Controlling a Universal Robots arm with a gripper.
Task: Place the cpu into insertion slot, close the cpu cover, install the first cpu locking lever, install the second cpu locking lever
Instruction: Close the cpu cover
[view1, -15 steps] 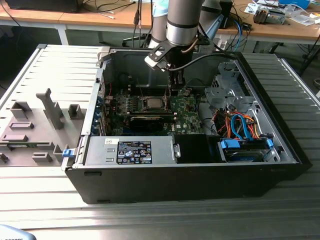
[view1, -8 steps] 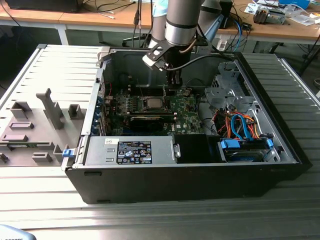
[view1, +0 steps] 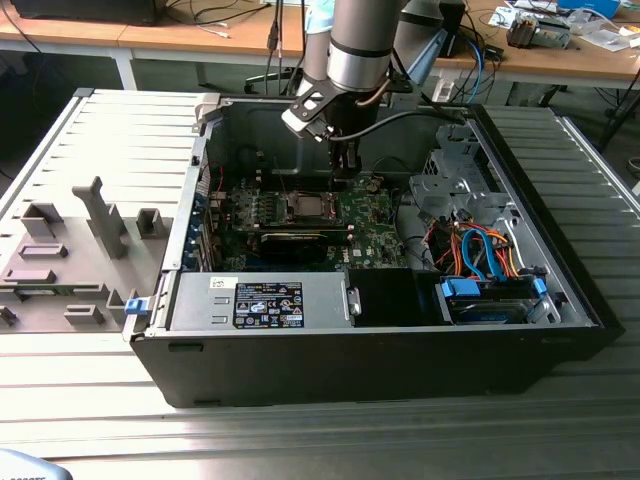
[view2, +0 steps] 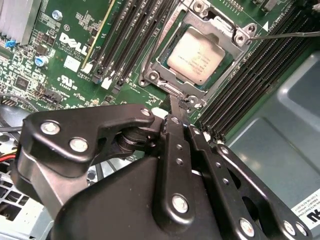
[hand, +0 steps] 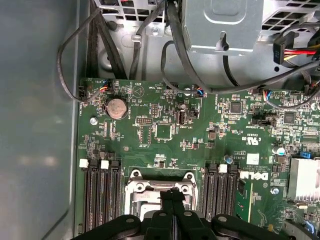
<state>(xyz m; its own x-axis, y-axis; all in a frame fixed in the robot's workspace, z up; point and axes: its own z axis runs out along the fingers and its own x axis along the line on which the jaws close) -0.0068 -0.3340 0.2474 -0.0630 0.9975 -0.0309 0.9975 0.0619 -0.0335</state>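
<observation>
Exterior view: your gripper (view1: 343, 180) is down inside the case (view1: 400, 370), tips beside the insertion slot (view1: 308, 207). Second wrist view: the fingers are pinched together with nothing visibly clamped, tips above the slot's near edge. The cpu (view2: 196, 54) sits seated just ahead of them, cpu cover (view2: 161, 60) down around it, one locking lever (view2: 285, 35) free beyond. First wrist view: memory slots (hand: 100, 195) flank the tips. My read on risk: the tips skid off into those slots, or the unlatched cover lifts.

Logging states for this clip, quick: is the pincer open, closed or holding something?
Pincer: closed, nothing seen in its grip, tips by the edge of the cpu cover, with the cpu seated beneath it.
</observation>
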